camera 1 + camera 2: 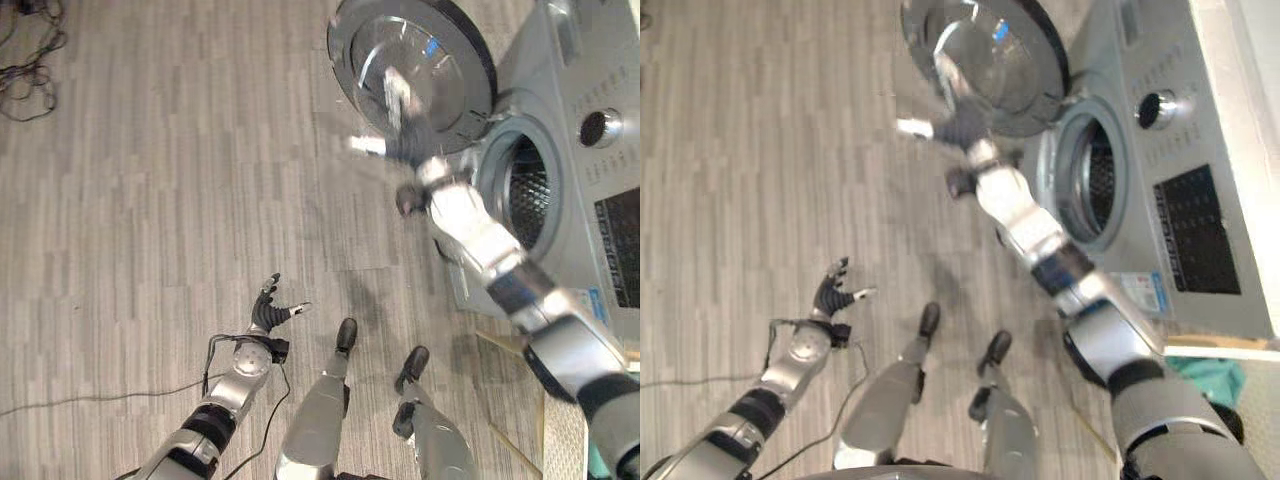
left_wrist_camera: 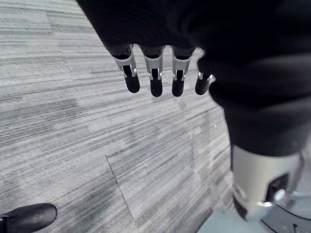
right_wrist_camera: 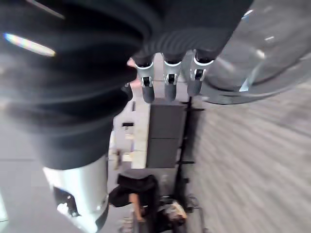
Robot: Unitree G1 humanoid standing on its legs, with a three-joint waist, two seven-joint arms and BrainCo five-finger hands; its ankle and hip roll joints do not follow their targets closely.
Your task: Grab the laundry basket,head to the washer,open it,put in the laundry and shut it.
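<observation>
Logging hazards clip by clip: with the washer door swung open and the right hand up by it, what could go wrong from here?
1. The right hand is blurred against the open door; it could strike the glass or push the door off line.
2. The left hand hangs open over bare floor, holding nothing, and the drum looks empty, so the door might get shut before any laundry goes in.
</observation>
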